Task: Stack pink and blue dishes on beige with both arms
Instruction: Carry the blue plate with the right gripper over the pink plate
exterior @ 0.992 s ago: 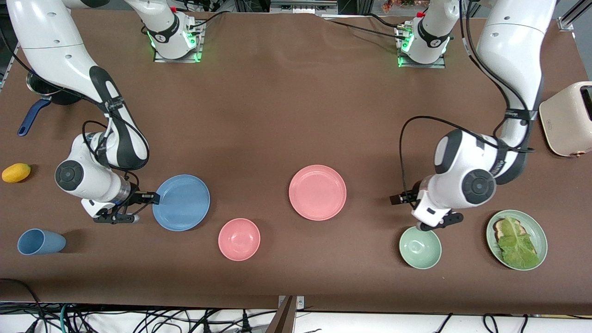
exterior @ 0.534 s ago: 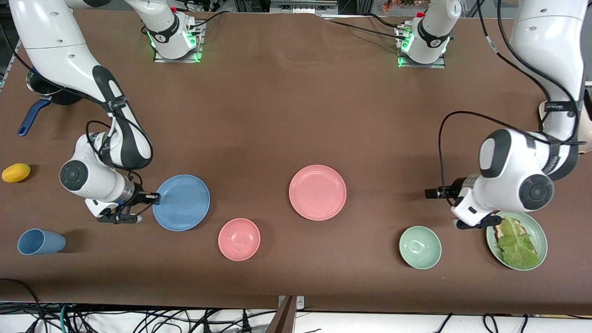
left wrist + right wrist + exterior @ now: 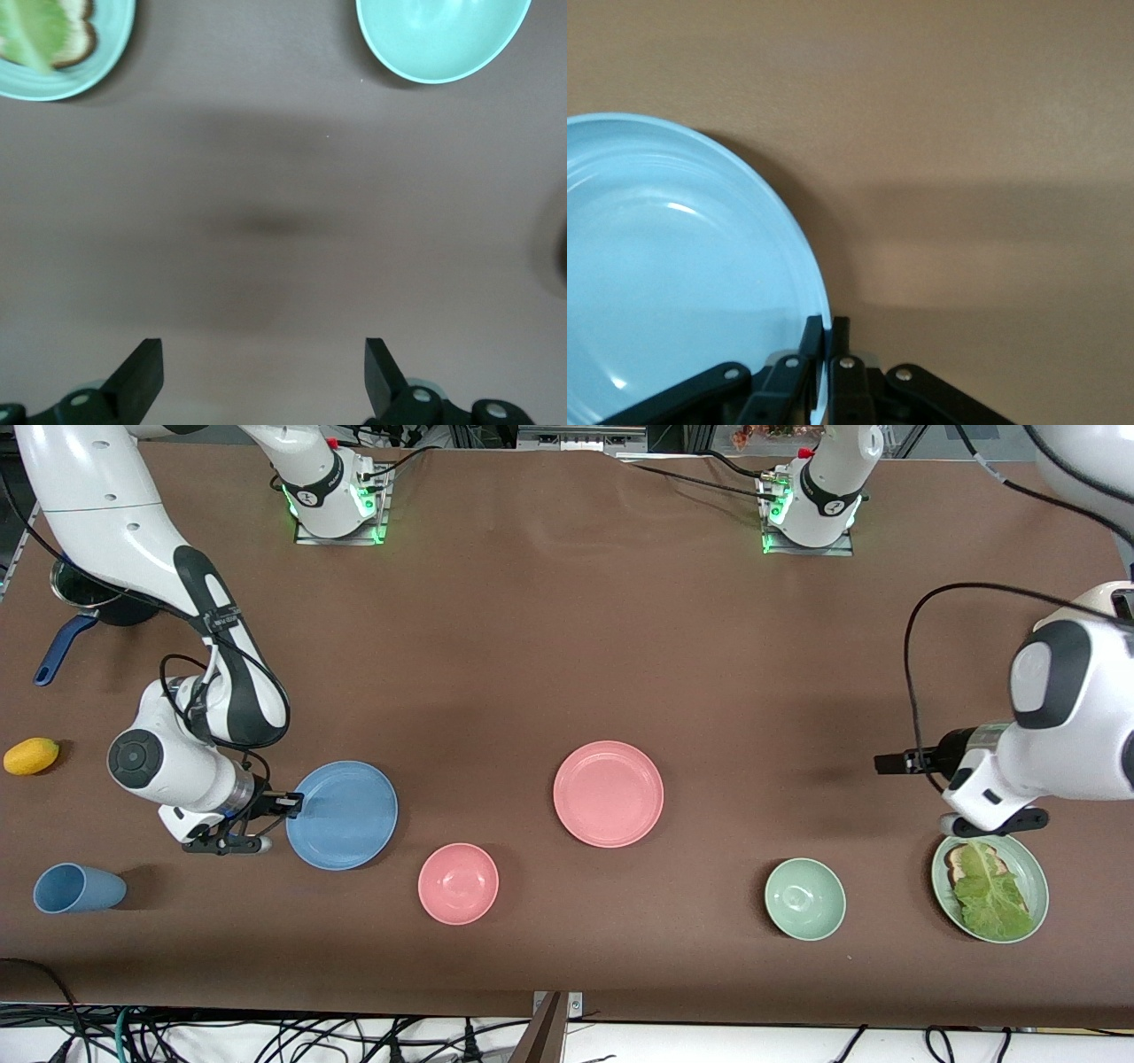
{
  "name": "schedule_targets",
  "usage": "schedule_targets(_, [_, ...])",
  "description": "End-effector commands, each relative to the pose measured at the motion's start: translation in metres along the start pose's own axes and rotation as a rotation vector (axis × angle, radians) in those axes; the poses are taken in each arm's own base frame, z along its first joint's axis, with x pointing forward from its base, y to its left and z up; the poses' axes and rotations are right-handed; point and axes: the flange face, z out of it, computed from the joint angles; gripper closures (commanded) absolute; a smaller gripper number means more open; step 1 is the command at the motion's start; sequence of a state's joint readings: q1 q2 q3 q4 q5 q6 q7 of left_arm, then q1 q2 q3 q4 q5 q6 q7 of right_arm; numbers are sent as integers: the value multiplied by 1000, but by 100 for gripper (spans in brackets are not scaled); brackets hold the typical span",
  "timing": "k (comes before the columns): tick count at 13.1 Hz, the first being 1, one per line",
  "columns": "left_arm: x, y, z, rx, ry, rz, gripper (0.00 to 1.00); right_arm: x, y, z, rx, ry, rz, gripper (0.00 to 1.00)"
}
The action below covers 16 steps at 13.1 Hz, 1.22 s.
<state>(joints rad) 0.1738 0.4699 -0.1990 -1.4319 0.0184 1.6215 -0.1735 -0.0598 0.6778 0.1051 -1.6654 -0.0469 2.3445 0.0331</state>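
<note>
The blue plate point(image 3: 343, 815) point(image 3: 673, 283) lies toward the right arm's end of the table. My right gripper point(image 3: 288, 804) point(image 3: 829, 329) is shut on its rim, at the edge facing that end. The pink plate point(image 3: 608, 793) rests flat at mid-table with nothing touching it. My left gripper point(image 3: 890, 763) point(image 3: 264, 350) hangs open and holds nothing, over bare table close to the pale green plate. No beige plate shows in any view.
A pink bowl point(image 3: 458, 883) and a green bowl point(image 3: 804, 899) point(image 3: 443, 35) sit nearer the front camera. A pale green plate point(image 3: 1041, 868) point(image 3: 106, 62) holds toast and lettuce. A blue cup point(image 3: 78, 888), a yellow fruit point(image 3: 31, 755) and a blue-handled pot point(image 3: 62, 646) crowd the right arm's end.
The left arm swung away from the green bowl toward its own end of the table, gripper still open. The blue plate shifted slightly toward the right arm's end, now gripped.
</note>
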Motion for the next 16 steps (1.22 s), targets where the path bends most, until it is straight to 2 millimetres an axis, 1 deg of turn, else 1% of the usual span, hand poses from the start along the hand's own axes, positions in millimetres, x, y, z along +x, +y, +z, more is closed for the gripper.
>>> schedule_targets(1, [-20,-10,-25,25,-4,6,0,3,-23,-59,12,-9,-63,100])
schedule_targets(2, [-28,-19,-36,28,0,-3,0,4,-33,-76,24,-10,-84,100])
schedule_targets(3, [-43,-16,-53,42,28,10,0,4,-55,-91,66,-11,-104,100])
schedule_targets(4, [-58,-20,-70,58,54,16,0,12,-74,-122,114,14,-103,100])
schedule_targets(5, [-72,-23,-82,65,73,10,0,17,-83,-143,130,0,-110,100])
schedule_targets(6, [-87,-28,-95,66,93,-3,0,23,-98,-156,145,-13,-131,100])
schedule_targets(7, [-101,-20,-106,70,112,6,0,27,-113,-168,177,-18,-140,100])
schedule_targets(8, [-118,-14,-123,67,149,2,0,25,-134,-172,203,-19,-140,100])
schedule_targets(9, [-121,-10,-127,62,161,8,0,21,-159,-171,213,-26,-114,100])
schedule_targets(10, [-123,-10,-130,23,158,14,0,14,-191,-174,211,-30,-85,100])
schedule_targets(11, [-125,-19,-134,-25,160,-1,0,9,-217,-172,208,-26,-66,100])
schedule_targets(12, [-128,-22,-138,-33,167,35,0,3,-243,-171,201,-12,-59,100])
schedule_targets(13, [-131,-23,-142,-24,176,98,0,-3,-265,-166,172,-2,-62,100])
schedule_targets(15, [-139,-25,-150,-12,194,112,0,-20,-314,-144,101,10,-71,100])
schedule_targets(16, [-142,-27,-152,-11,194,109,0,-32,-347,-123,84,23,-42,100])
